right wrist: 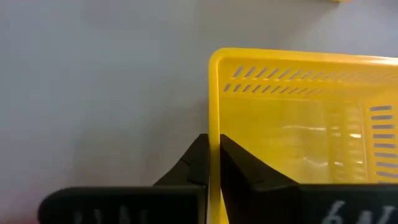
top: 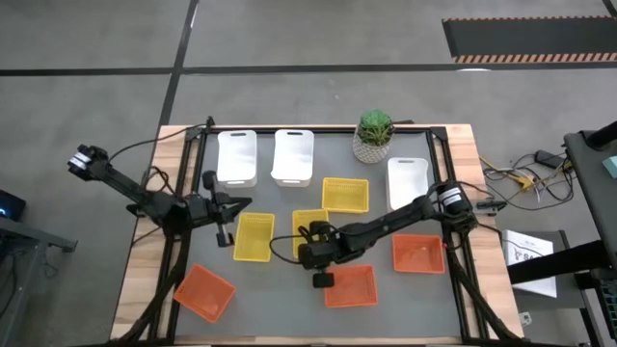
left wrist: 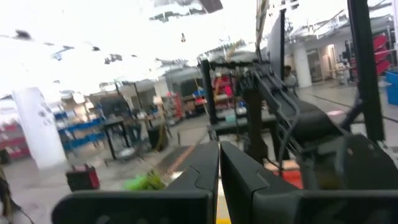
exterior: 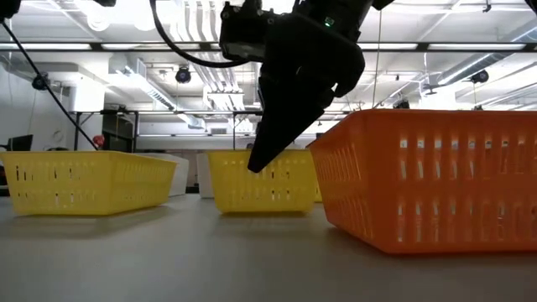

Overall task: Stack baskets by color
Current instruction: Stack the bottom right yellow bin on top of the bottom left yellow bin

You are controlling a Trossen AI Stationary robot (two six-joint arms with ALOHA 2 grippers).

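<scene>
Right wrist view: right gripper (right wrist: 213, 163) pinched on side wall of the middle yellow basket (right wrist: 298, 124), mid-table btwn the other yellow baskets (top: 253, 237) & orange basket (top: 350, 286). Left gripper (top: 238, 203) closed, empty, at table's left.

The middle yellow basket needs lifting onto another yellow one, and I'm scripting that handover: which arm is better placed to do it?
Right. The right gripper is shut on the middle yellow basket's wall. The left gripper is shut, empty, beside the left yellow basket.
</scene>
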